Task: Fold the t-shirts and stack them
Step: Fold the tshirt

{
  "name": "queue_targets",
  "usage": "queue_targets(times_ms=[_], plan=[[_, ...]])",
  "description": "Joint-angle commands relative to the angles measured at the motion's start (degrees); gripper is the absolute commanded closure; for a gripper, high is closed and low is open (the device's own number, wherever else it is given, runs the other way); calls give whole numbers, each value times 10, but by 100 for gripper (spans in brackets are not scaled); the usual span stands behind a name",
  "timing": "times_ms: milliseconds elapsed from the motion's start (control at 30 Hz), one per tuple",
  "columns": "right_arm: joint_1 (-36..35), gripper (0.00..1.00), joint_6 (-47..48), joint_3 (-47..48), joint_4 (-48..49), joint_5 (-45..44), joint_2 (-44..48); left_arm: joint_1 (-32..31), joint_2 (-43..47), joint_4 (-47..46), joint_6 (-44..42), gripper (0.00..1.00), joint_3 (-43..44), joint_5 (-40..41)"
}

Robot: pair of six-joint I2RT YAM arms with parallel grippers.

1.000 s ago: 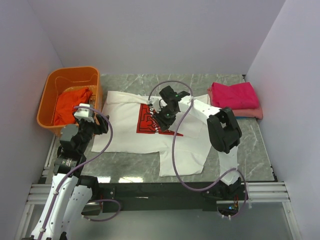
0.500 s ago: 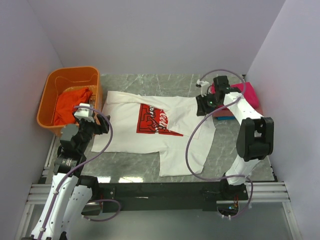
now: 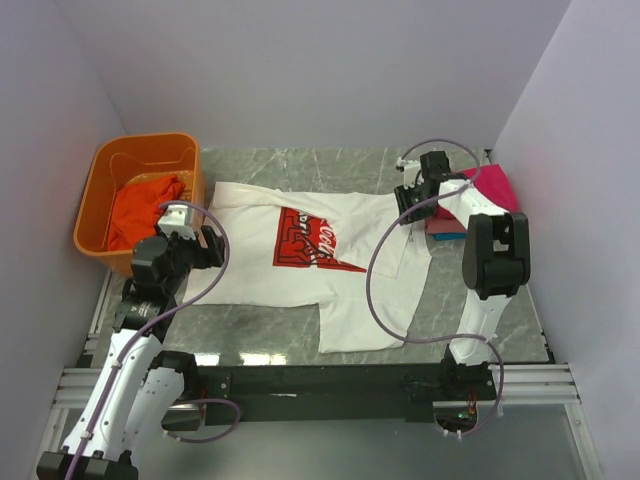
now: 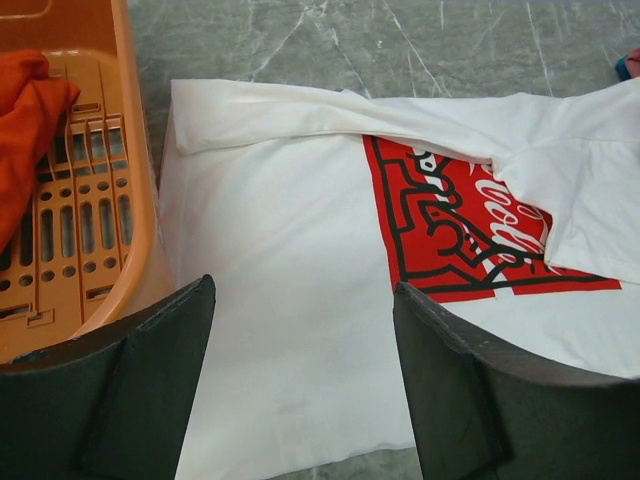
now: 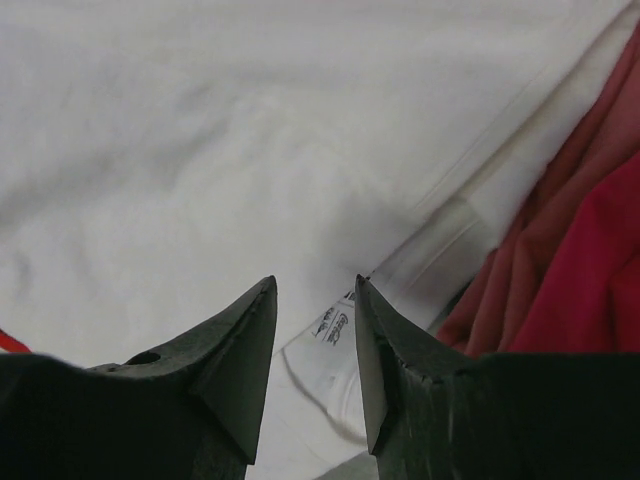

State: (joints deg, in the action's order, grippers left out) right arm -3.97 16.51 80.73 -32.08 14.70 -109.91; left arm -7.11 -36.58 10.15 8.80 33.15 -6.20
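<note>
Left wrist, left hand (image 4: 302, 305) spread over white t-shirt (image 4: 270, 220) edge; right hand (image 5: 314, 286) barely parted

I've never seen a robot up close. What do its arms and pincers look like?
The left arm and right arm are white shells with black joints, each trailing a looping lilac cable. The left pincer and right pincer have dark, wedge-shaped fingers.

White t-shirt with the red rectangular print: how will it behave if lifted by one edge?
Probably floppy: the white t-shirt with the red print lies creased, with its far edge folded over, so it would likely drape from a pinch. Likely light: thin cloth lying flat. Pushed, it would probably bunch on the marble table rather than sliding whole.
</note>
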Motion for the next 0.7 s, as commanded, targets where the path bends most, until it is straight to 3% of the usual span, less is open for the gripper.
queue_targets(times_ms=[0,200,500,600,667], plan=[[-1,55,-3,54,16,-19,-17,-2,8,-15,10,23,23,0],[-2,55,12,141,-21,16,-57,-2,-8,-11,12,23,27,-5],[-41,53,70,208,-104,225,-78,-2,-34,-9,35,21,31,1],[-89,54,74,209,-112,240,-66,-2,-86,-30,59,28,38,-8],[-110,53,56,196,-97,248,-55,-4,-164,-10,94,39,86,-6]])
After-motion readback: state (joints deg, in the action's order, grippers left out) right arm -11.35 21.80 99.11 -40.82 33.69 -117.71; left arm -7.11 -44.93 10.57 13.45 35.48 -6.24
